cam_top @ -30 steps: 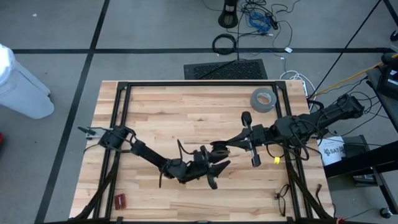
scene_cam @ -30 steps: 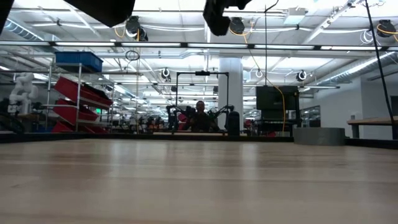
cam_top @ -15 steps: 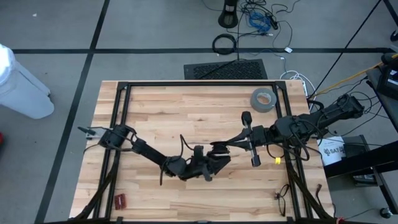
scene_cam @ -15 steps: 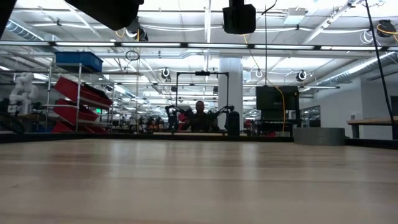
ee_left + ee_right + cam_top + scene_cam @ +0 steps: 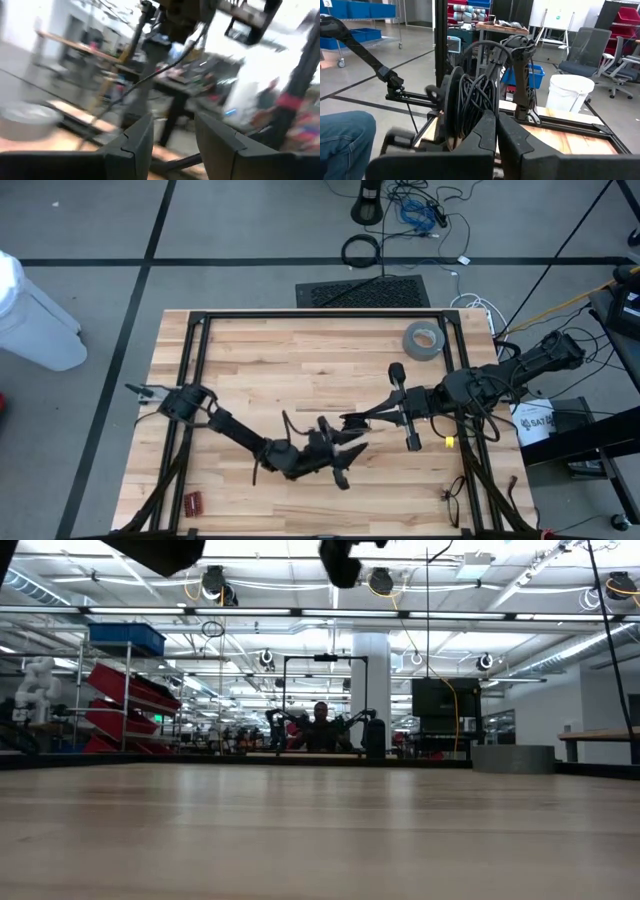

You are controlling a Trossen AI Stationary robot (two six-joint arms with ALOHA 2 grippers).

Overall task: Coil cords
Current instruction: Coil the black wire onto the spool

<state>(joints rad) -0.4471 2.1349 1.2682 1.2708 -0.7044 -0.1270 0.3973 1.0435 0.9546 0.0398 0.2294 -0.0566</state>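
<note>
Above the wooden counter (image 5: 300,360), mid-span, the left end effector (image 5: 335,455) holds its fingers spread beside a mostly wound bundle of cords (image 5: 470,107). The right end effector (image 5: 350,421), pressed together, pinches the bundle itself. Judging by the bundle, only the tail remains.

The left wrist view is strongly blurred, but the room past the left tool (image 5: 172,145) can still be made out. In the low view both arms are cut off by the upper edge. From above, the cord (image 5: 290,423) is too thin to follow. At lower left a small red thing (image 5: 192,502) is too small to tell.
</note>
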